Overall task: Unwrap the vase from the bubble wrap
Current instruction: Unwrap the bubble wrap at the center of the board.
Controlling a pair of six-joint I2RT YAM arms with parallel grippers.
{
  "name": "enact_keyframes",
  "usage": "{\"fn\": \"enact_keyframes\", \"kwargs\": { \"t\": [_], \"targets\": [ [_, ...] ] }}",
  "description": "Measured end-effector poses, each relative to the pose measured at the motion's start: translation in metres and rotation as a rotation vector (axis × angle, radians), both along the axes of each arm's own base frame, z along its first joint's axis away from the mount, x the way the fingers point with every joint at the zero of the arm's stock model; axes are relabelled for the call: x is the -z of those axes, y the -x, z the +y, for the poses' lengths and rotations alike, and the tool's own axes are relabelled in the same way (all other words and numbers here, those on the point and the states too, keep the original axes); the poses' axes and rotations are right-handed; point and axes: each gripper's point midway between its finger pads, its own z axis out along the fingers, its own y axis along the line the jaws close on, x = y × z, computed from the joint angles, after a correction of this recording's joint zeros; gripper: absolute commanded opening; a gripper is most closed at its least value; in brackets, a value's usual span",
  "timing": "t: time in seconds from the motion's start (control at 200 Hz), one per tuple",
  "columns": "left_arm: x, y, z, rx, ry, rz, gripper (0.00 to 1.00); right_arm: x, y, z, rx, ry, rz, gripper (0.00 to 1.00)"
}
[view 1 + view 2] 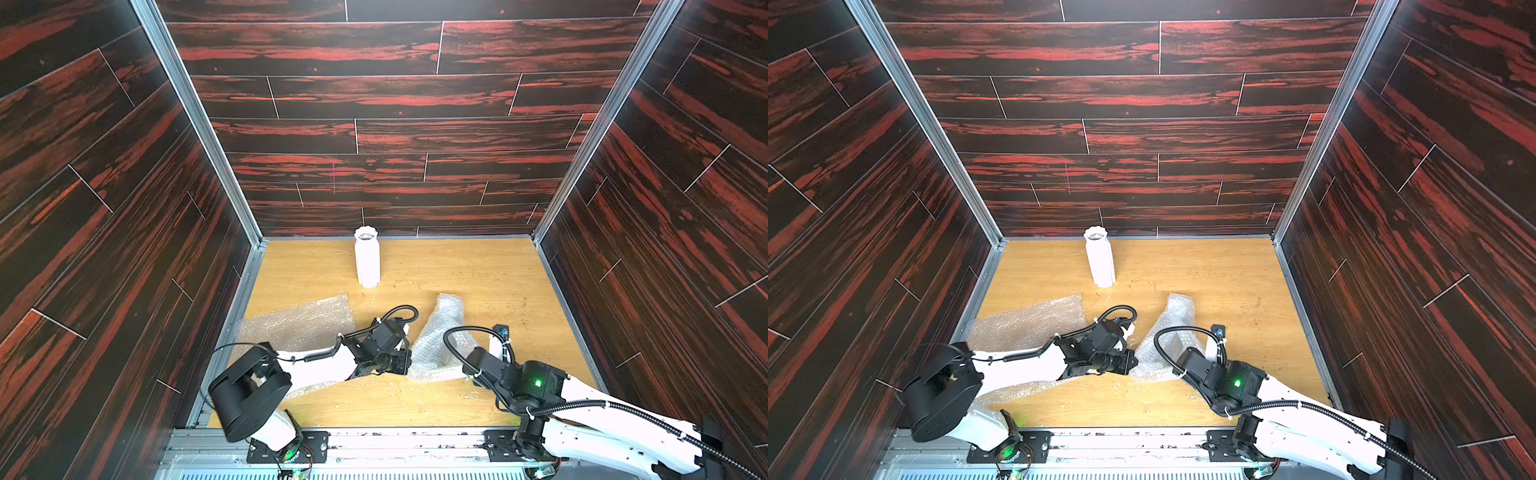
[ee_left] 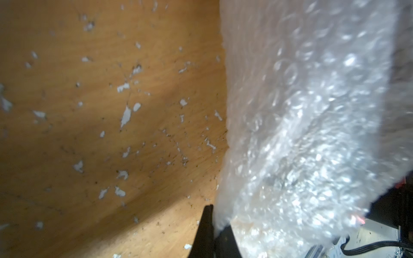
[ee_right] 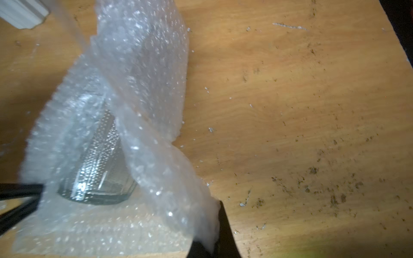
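glass vase (image 3: 98,165): half-swaddled in bubble wrap (image 1: 438,332), robot-side and right of white vase (image 1: 367,257) | left gripper (image 2: 214,225), right gripper (image 3: 212,225): each pinching a wrap edge | handling: wrap limp, light; glass fragile, likely rolls; pull sheet edges, not the vase

Dark red-streaked wood-plank walls (image 1: 374,95) with aluminium corner rails (image 1: 195,120) enclosed a light oak-grain table (image 1: 478,270), scuffed and flecked white.

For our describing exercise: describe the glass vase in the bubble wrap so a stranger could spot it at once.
On the wooden table, find the crumpled bubble wrap near the front. The glass vase shows through its folds. Unlike the white vase standing bare by the back wall, it is clear and dimpled.
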Motion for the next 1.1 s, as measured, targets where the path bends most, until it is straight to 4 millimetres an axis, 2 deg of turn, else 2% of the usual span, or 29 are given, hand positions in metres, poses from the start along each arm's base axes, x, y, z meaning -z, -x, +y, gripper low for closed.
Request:
{"fn": "enact_keyframes", "kwargs": {
  "t": [0.01, 0.06, 0.1, 0.165, 0.271, 0.421, 0.506, 0.616, 0.847, 1.097],
  "targets": [
    [0.0, 0.0, 0.0, 0.001, 0.0, 0.0, 0.0, 0.0, 0.0, -0.001, -0.004, 0.006, 0.0, 0.27],
    [0.0, 0.001, 0.0, 0.006, -0.001, 0.004, 0.0, 0.003, 0.002, -0.004, 0.014, -0.004, 0.002, 0.5],
    [0.001, 0.003, 0.001, 0.012, -0.002, 0.014, 0.0, 0.003, 0.003, -0.005, 0.011, 0.0, 0.003, 0.6],
    [0.001, 0.005, 0.0, 0.02, 0.005, 0.024, 0.0, 0.002, 0.003, -0.006, 0.009, 0.005, 0.005, 0.69],
    [-0.002, 0.008, -0.004, 0.035, 0.025, 0.028, 0.0, -0.013, 0.0, -0.001, -0.012, 0.029, 0.005, 0.75],
    [-0.01, 0.012, -0.01, 0.061, 0.056, 0.024, 0.0, -0.052, -0.016, 0.024, -0.064, 0.023, -0.044, 0.78],
    [-0.012, 0.014, -0.013, 0.07, 0.074, 0.026, 0.0, -0.058, -0.024, 0.036, -0.09, 0.038, -0.055, 0.79],
    [-0.013, 0.017, -0.016, 0.081, 0.093, 0.029, 0.0, -0.05, -0.031, 0.04, -0.1, 0.065, -0.045, 0.77],
    [-0.011, 0.021, -0.014, 0.078, 0.109, 0.033, 0.01, -0.022, -0.054, 0.027, -0.084, 0.067, -0.006, 0.72],
    [-0.016, 0.022, -0.015, 0.081, 0.125, 0.021, 0.01, -0.009, -0.069, 0.054, -0.176, 0.05, 0.016, 0.64]
  ]
}}
